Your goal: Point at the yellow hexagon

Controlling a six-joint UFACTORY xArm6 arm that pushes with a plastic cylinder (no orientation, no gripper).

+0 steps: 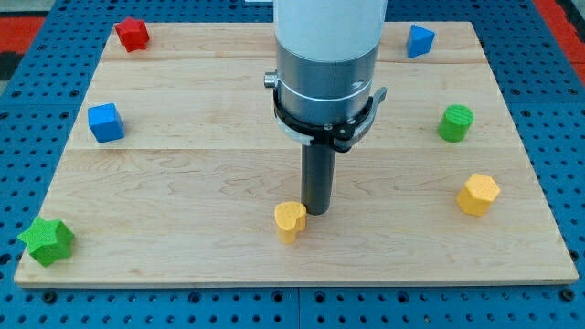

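The yellow hexagon (478, 194) lies on the wooden board at the view's right, below the middle. My tip (317, 212) rests on the board near the bottom centre, far to the left of the hexagon. It stands right next to a second yellow block (290, 220), a rounded heart-like shape, just left of and below the tip; I cannot tell if they touch. The arm's grey and white body hangs above the board's centre.
A green cylinder (455, 122) sits above the hexagon. A blue block (420, 41) is at the top right, a red block (132, 34) at the top left, a blue cube (105, 122) at the left, a green star (47, 240) at the bottom left corner.
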